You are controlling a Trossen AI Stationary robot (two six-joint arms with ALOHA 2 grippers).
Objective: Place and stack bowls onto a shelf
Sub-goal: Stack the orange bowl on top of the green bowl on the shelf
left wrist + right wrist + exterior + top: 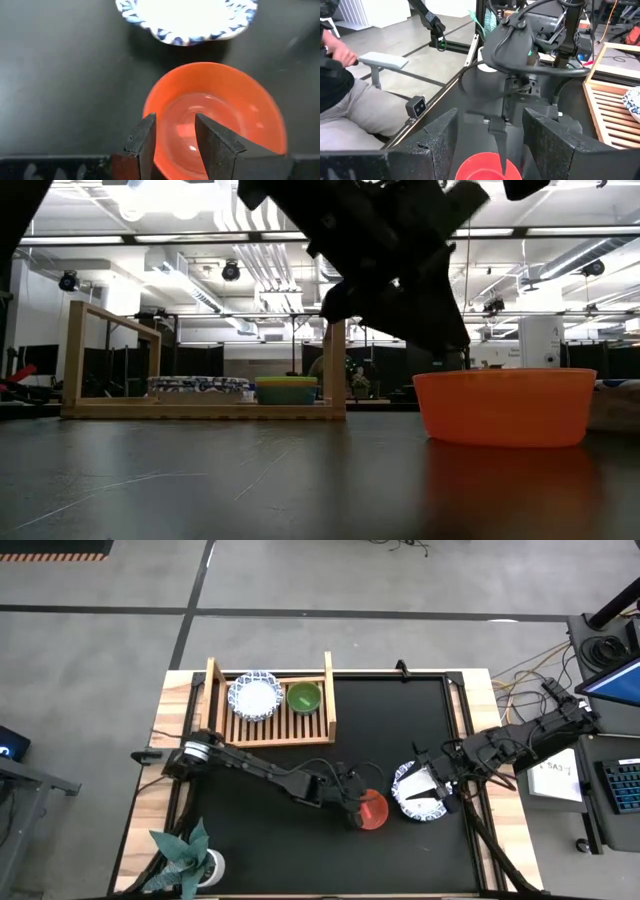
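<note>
Shelf [270, 700] sits at the far left of the counter [250, 820], long axis left to right. It holds a white blue-rimmed bowl [254, 697] with the green bowl [304, 697] just to its right, both mouth up. Red bowl [373, 811] sits upright near centre. Left claw [362, 808] straddles its left rim, fingers [145, 137] parted, not clenched. Right claw [436, 790] hangs released over a second white bowl [412, 802] just right of the red one

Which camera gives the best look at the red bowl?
The left wrist view: the red bowl fills it, rim and inside visible, between the open fingers of the left gripper. The high view shows it small, the low view side-on, the right wrist view just an edge.
</note>
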